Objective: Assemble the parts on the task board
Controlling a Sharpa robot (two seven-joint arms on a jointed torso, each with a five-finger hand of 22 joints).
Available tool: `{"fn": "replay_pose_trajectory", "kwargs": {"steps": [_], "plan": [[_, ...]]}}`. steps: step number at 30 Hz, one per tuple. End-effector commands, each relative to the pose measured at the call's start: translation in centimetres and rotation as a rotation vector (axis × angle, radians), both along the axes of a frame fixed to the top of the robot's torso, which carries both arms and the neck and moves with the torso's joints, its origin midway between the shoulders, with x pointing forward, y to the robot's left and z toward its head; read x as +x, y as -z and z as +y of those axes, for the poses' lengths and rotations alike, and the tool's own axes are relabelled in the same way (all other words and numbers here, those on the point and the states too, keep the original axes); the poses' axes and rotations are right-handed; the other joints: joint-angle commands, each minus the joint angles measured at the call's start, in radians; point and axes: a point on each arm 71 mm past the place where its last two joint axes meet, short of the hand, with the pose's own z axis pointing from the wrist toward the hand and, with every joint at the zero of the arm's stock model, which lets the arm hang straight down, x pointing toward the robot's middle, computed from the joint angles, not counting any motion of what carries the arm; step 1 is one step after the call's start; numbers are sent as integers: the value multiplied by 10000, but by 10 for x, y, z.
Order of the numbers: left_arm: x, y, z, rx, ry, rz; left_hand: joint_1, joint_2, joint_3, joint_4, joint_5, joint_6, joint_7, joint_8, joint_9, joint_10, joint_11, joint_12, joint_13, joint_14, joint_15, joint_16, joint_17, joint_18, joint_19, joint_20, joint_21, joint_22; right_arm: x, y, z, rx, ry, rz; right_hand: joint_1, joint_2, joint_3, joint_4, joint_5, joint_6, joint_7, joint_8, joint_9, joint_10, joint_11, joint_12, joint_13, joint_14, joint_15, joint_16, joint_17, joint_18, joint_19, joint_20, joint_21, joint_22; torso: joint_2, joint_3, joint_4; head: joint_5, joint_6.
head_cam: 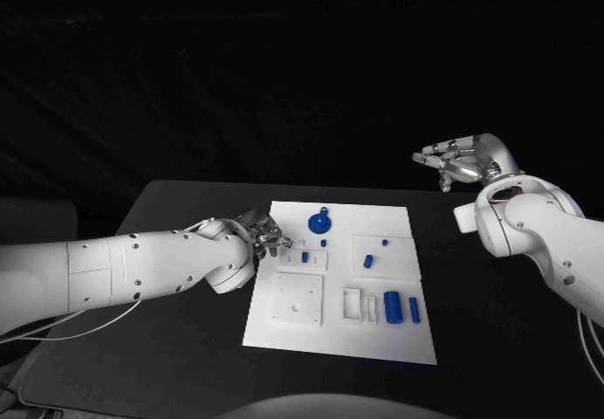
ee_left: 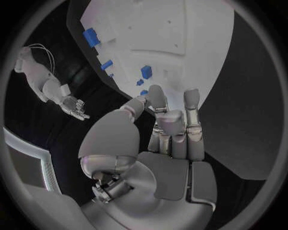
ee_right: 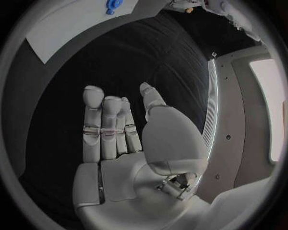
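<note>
The white task board (head_cam: 339, 279) lies mid-table. On it are a round blue piece with a tab (head_cam: 319, 222), four small blue pegs (head_cam: 324, 243) (head_cam: 369, 260), a blue cylinder (head_cam: 394, 305) and a blue bar (head_cam: 415, 308). My left hand (head_cam: 264, 236) hovers at the board's far left edge with its fingers stretched toward the board (ee_left: 180, 48); nothing shows in the left hand (ee_left: 171, 129). Blue parts (ee_left: 91, 36) (ee_left: 107, 64) (ee_left: 146, 72) lie beyond its fingertips. My right hand (head_cam: 463, 161) is raised past the board's far right corner. The right hand (ee_right: 120, 139) has straight fingers and a bare palm.
White recessed blocks (head_cam: 301, 299) and slots (head_cam: 359, 304) sit on the board's near half. Black table (head_cam: 164, 349) surrounds the board on all sides. The board's corner (ee_right: 78, 24) and round blue piece (ee_right: 113, 5) show beyond my right hand.
</note>
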Motion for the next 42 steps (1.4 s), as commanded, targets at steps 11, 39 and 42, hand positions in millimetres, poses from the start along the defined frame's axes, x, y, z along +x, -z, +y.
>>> {"fn": "replay_pose_trajectory", "kwargs": {"steps": [11, 39, 42], "plan": [[-4, 4, -3, 211, 22, -115, 138, -70, -48, 68, -104, 1965, -1186, 7, -274, 364, -182, 117, 30, 37, 9, 44, -33, 191, 15, 18, -13, 20, 0, 1, -1, 110, 1, 124, -106, -4, 24, 53, 56, 39, -22, -4, -9, -72, -27, -55, -25, -66, -14, -34, -16, 28, 41, 1, -61, 423, 7, -2, -17, -32, -83], [-4, 17, -6, 569, 355, 1461, -246, 250, -80, -411, -189, 2163, -1266, 335, -132, 355, -162, 493, 586, 77, 18, 449, 400, 254, -13, 110, 26, 172, 1, 3, -2, 70, -3, 299, -121, -16, 0, 131, 77, 31, -19, -2, -5, -87, -23, -45, -42, -77, -10, -28, -28, 31, 47, 5, -125, 419, 11, -3, -4, -110, -221], [-4, 17, -7, 578, 354, 1468, -303, 286, -73, -463, -196, 2149, -1273, 379, -85, 355, -167, 500, 651, 68, 16, 481, 400, 263, -11, 118, 27, 186, 1, 3, -2, 68, -4, 308, -128, -25, -10, 157, 88, 29, -20, -4, -4, -90, -22, -44, -47, -79, -10, -26, -31, 31, 50, 5, -128, 421, 12, -5, -7, -116, -217]]}}
